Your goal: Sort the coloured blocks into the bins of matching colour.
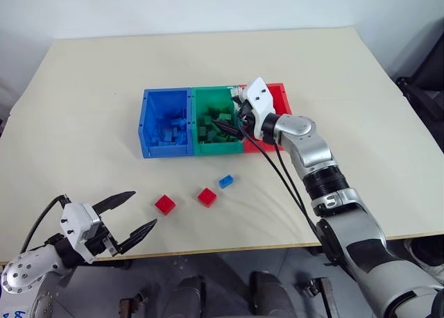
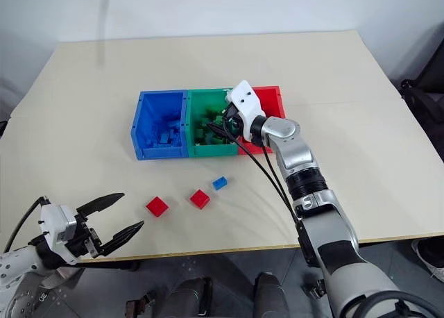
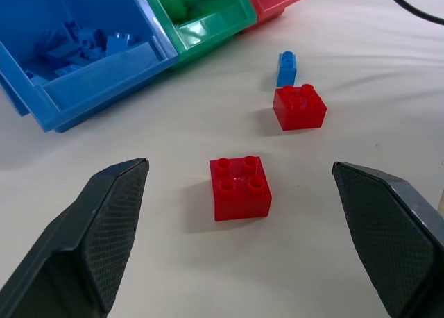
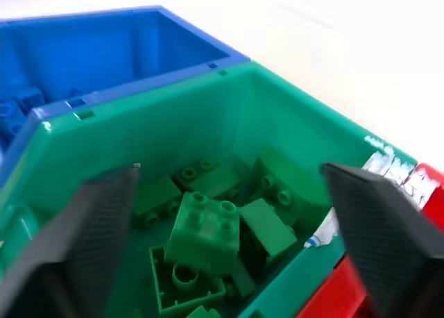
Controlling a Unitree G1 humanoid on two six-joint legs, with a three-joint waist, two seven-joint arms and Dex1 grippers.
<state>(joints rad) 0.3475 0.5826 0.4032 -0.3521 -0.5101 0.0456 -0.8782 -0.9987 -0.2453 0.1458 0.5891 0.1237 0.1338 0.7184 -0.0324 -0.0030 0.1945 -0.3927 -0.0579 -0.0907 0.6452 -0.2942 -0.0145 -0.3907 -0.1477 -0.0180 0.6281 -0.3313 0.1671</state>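
Observation:
Three joined bins stand mid-table: blue bin (image 1: 166,91), green bin (image 1: 211,89) and red bin (image 1: 279,94). My right gripper (image 1: 225,128) hovers open over the green bin, and green bricks (image 4: 205,224) lie piled below its fingers (image 4: 361,221). On the table in front of the bins lie two square red blocks (image 1: 164,204) (image 1: 207,196) and a tiny blue block (image 1: 225,181). My left gripper (image 1: 143,207) stands open and empty near the table's front edge. It points at the nearer red block (image 3: 239,186), which lies a little beyond the fingertips.
The blue bin holds several blue bricks (image 3: 76,44). Black cables (image 1: 277,172) hang from my right wrist across the table beside the red bin. The table's front edge (image 1: 229,248) runs just behind my left gripper. Dark equipment (image 1: 423,89) stands off the table's right side.

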